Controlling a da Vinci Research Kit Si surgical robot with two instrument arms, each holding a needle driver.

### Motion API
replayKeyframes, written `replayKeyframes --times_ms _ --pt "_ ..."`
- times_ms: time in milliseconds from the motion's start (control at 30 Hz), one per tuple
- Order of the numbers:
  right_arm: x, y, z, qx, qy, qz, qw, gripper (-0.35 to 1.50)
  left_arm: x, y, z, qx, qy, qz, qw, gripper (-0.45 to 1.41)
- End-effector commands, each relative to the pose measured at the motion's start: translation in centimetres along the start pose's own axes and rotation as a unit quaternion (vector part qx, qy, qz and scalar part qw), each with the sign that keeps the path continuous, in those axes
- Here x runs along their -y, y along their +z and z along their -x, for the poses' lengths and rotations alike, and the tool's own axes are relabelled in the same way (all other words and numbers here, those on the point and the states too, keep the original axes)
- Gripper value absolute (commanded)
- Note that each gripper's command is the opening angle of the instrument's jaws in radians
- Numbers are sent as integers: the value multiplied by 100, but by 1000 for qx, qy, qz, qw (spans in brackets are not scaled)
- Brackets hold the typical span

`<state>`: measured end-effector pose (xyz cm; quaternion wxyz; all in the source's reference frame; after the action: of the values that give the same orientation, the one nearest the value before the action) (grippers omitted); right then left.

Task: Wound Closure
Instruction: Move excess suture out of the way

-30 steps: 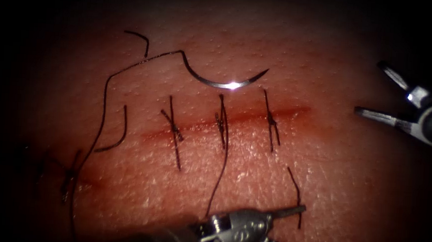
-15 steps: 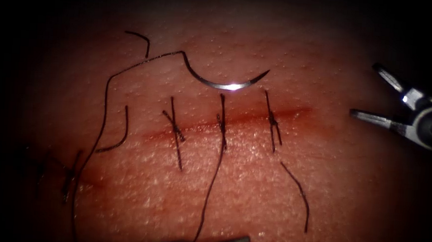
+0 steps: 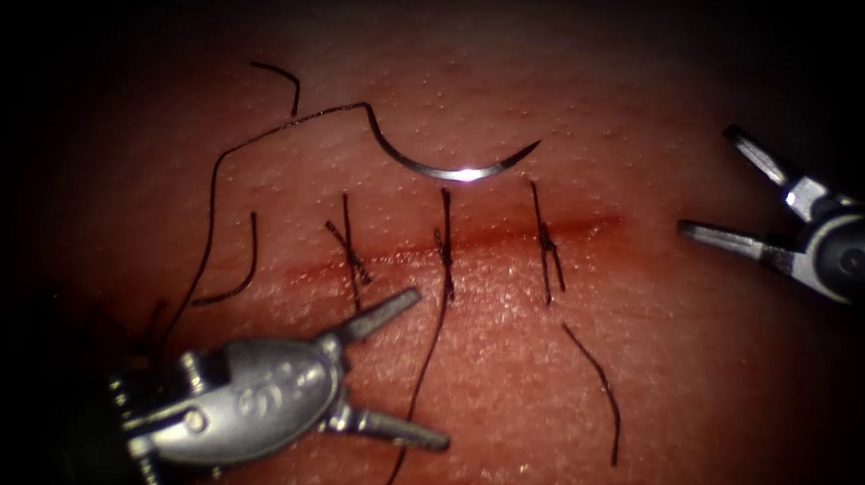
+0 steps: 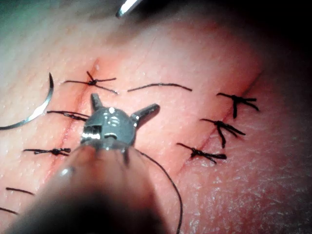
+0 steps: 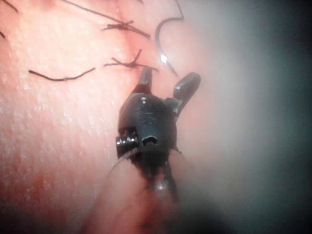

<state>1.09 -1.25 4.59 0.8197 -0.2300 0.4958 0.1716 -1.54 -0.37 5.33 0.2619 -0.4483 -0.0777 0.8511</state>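
Left arm's tool (image 3: 400, 366) sits low on the left, below the cut (image 3: 453, 242), jaws spread wide, holding nothing. Upper jaw points up toward the middle one of the three knots (image 3: 351, 258); lower jaw lies flat near the long thread (image 3: 425, 362) hanging down from the middle knot (image 3: 442, 248). That thread passes between the jaws' tips but isn't gripped. Half a second ago this tool was barely in at the bottom edge, so it has come up and to the left. In the left wrist view, the same tool (image 4: 124, 109) shows jaws apart over the stitched line, nothing clamped.

Needle (image 3: 452, 164) lies loose on the tissue (image 3: 724, 391) above the cut, over the middle knot, curve sagging down, tips up, not in the tissue, same spot as before. Its thread runs off the left end and loops down the left side. Likely parked there out of the way of the knots.

Stitches: three tied across the cut, third one (image 3: 546, 244) at right. Loose cut end (image 3: 594, 383) lies below the cut on the right, touching neither tool.

Right arm's tool (image 3: 707, 184) at far right, just beyond the cut's right end, jaws wide apart, empty, tips aimed left. It has drifted slightly left. Right wrist view shows it (image 5: 165, 80) spread, near the needle (image 5: 163, 44), gripping nothing.
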Motion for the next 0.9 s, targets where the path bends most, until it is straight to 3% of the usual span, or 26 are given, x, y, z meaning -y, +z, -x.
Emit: replayKeyframes --times_ms 33,100,267,367,467,500,533,567,800,900 --pt "2 10 0 -2 -1 0 1000 116 3 9 2 4 0 -1 1000 69" --pt "6 12 0 0 -2 1 1000 116 13 26 25 45 -18 -14 999 73" --pt "7 14 -1 1 -2 1 1000 115 25 47 53 84 -47 -26 995 73" --pt "9 14 -2 1 -2 2 1000 115 26 56 64 99 -50 -16 994 59" --pt "9 14 -2 1 -2 2 1000 115 16 71 73 100 -46 29 993 5" --pt "9 14 -2 1 -2 2 1000 115 13 74 74 96 -47 44 993 -6" --pt "9 14 -2 1 -2 2 1000 115 13 74 74 96 -47 44 993 -6" --pt "10 14 -2 1 -2 2 1000 115 5 79 73 78 -41 83 993 -45" --pt "11 15 -2 1 -3 3 1000 113 -20 67 55 65 -12 113 991 -45" --pt "11 16 -3 3 -3 2 1000 113 -50 57 40 53 9 129 990 -45"
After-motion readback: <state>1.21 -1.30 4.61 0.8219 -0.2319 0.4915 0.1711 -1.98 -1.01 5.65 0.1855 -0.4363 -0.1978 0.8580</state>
